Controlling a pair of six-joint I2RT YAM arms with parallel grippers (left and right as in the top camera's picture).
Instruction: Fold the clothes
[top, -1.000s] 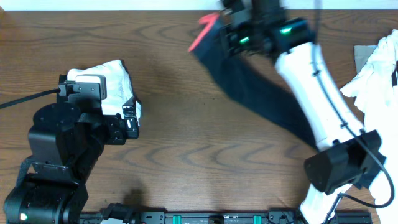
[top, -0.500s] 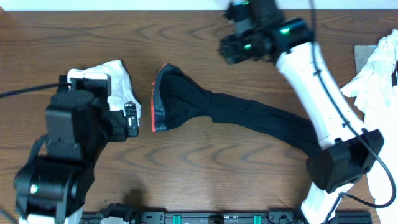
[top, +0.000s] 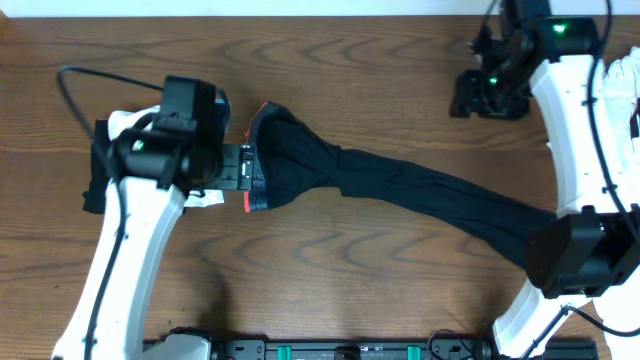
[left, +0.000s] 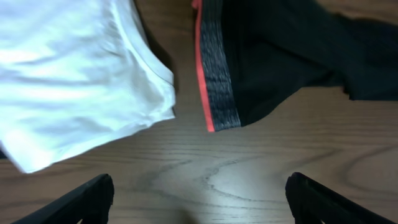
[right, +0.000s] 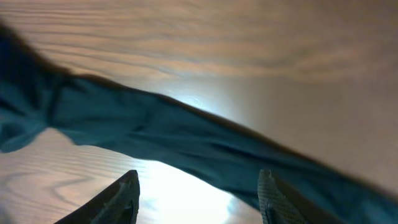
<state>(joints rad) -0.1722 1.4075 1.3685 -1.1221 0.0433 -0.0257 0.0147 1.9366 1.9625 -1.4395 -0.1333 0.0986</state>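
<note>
Long black trousers (top: 400, 185) lie stretched across the table, the grey-and-red waistband (top: 252, 175) at the left and the legs running to the lower right. My left gripper (top: 232, 168) is open and empty right beside the waistband; its wrist view shows the waistband (left: 214, 68) ahead of the open fingers (left: 199, 199). A white garment (left: 68, 74) lies to the waistband's left, partly under the left arm (top: 205, 200). My right gripper (top: 480, 95) is open and empty above bare table at the upper right; its wrist view shows a trouser leg (right: 186, 143) beyond its fingers (right: 199, 196).
A pile of white garments (top: 615, 120) lies at the right edge behind the right arm. A dark piece (top: 95, 185) shows under the left arm at the far left. The table's far edge runs along the top.
The right gripper let go of the trousers, which dropped flat on the table, then moved right and away. The left arm swung right up to the waistband.
</note>
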